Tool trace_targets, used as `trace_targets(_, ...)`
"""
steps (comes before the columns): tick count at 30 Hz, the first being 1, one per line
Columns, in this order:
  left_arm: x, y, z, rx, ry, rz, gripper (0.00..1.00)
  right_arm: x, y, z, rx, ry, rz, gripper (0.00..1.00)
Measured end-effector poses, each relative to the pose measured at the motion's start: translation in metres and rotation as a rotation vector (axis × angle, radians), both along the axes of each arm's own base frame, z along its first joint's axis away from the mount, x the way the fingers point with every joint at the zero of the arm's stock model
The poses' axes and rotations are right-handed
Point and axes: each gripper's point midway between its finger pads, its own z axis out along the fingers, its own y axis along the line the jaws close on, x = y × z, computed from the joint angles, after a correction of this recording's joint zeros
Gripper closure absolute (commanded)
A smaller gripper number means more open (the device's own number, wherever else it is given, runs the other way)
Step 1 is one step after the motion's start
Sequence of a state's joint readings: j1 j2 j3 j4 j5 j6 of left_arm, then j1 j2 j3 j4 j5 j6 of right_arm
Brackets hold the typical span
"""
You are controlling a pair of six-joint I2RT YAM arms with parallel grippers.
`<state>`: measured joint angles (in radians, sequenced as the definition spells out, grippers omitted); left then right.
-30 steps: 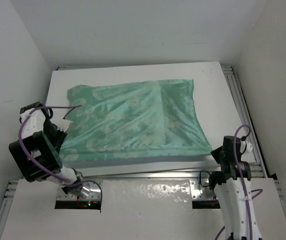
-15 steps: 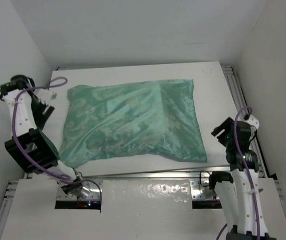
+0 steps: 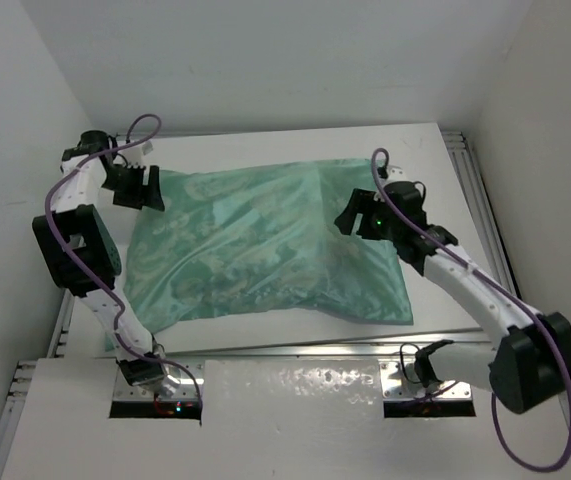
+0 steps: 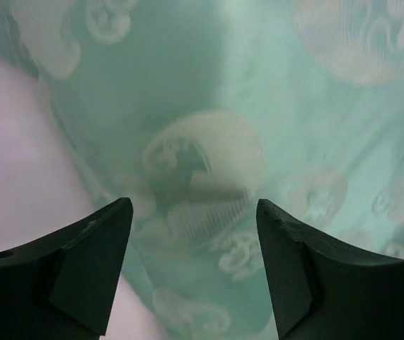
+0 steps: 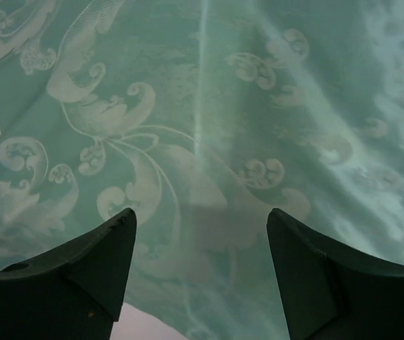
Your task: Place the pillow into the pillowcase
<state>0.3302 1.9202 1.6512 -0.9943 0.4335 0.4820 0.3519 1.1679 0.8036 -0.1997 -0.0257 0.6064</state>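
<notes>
The sea-green patterned pillowcase point(image 3: 265, 245) lies nearly flat across the white table point(image 3: 425, 160). The pillow is hidden; no cream cloth shows anywhere. My left gripper point(image 3: 147, 188) hovers over the pillowcase's far left corner, open, with green cloth point(image 4: 209, 142) and some bare table below its jaws point(image 4: 194, 212). My right gripper point(image 3: 351, 220) hangs over the far right part of the pillowcase, also open. In the right wrist view its gripper point(image 5: 202, 223) frames scrolled green fabric point(image 5: 187, 120), holding nothing.
White walls close in on the table at left, back and right. Metal rails point(image 3: 470, 190) run along the right side and the near edge point(image 3: 295, 350). Bare table shows beside the cloth in the wrist views point(image 4: 10, 163) point(image 5: 145, 322).
Both grippers let go of the pillowcase's near edge and opened. Both arms then swung from the near corners out over its far part. The cloth settled flatter.
</notes>
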Motion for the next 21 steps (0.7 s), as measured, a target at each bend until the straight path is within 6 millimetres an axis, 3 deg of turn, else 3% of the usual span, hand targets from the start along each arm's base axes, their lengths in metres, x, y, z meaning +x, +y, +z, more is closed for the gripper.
trace_targets(3,0.019,-0.004,-0.006,-0.023,-0.033,0.040,0.48,0.012,0.026,-0.013,0.004,0.017,0.030,0.26)
trace_targets(6,0.031,-0.004,-0.017,-0.032,-0.044,0.063,0.60,0.021,0.045,-0.040,0.012,0.080,0.036,0.28)
trace_targets(12,0.039,-0.006,-0.046,-0.061,-0.037,0.089,0.66,0.034,0.047,-0.099,-0.025,0.228,-0.042,0.33)
trace_targets(15,0.045,-0.009,-0.053,-0.074,-0.045,0.092,0.65,0.045,0.045,-0.106,-0.052,0.247,-0.094,0.39)
trace_targets(21,0.078,-0.020,-0.055,-0.107,-0.127,0.098,0.62,0.080,0.035,-0.099,-0.117,0.231,-0.189,0.39)
